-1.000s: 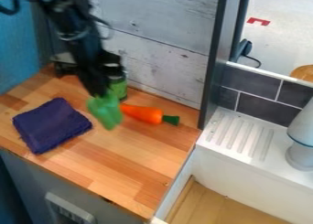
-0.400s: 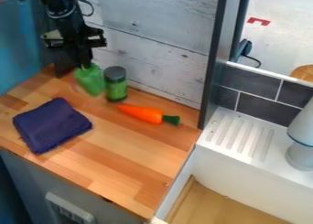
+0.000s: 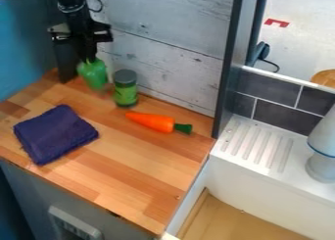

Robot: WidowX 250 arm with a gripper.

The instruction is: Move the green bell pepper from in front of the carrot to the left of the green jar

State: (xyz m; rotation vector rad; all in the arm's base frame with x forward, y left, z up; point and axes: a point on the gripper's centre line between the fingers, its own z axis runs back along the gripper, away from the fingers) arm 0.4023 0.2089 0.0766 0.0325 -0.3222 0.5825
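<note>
I have the gripper at the rear left of the wooden counter, pointing down, with its fingers clamped on the upper end of a green object. The green object hangs below the fingertips; I cannot tell whether its lower end touches the counter. A green jar with a dark lid stands upright just beside it, on the right in the camera view, near the plank wall. An orange carrot with a green top lies on its side in front of the jar, angled toward the dark post. A folded dark blue cloth lies flat at the counter's left, well apart from the carrot.
</note>
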